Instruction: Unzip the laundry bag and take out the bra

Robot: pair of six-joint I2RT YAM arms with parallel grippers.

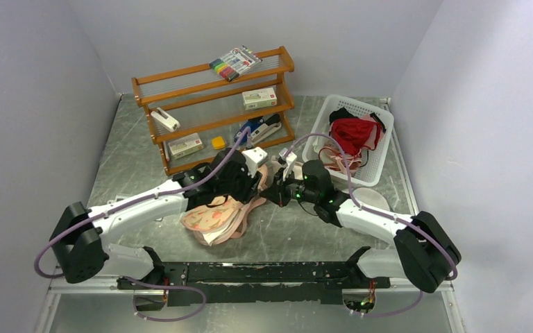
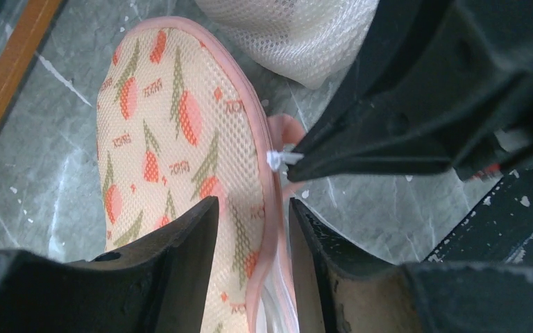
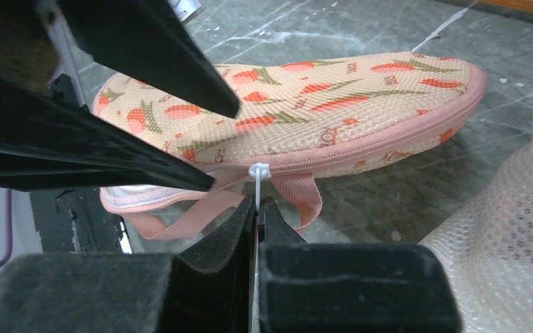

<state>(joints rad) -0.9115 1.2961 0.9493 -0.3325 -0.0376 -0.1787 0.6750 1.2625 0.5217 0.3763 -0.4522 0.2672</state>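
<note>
From above, we've got the laundry bag (image 1: pixel 216 218) lying on the table (image 1: pixel 132 166) just ahead of the arm bases. The left claw (image 1: pixel 255 186) and right claw (image 1: pixel 277 193) meet at its far end, and there's a white basket (image 1: pixel 386 142) off to the right. On the left wrist cam, its fingers (image 2: pixel 180 257) sit about half open, closing over the bag's pink rim, with a cream mesh thing (image 2: pixel 291 35) just beyond. On the right wrist cam, that claw's pinched tight on the white zip-tie pull (image 3: pixel 258 170) at the zip.
</note>
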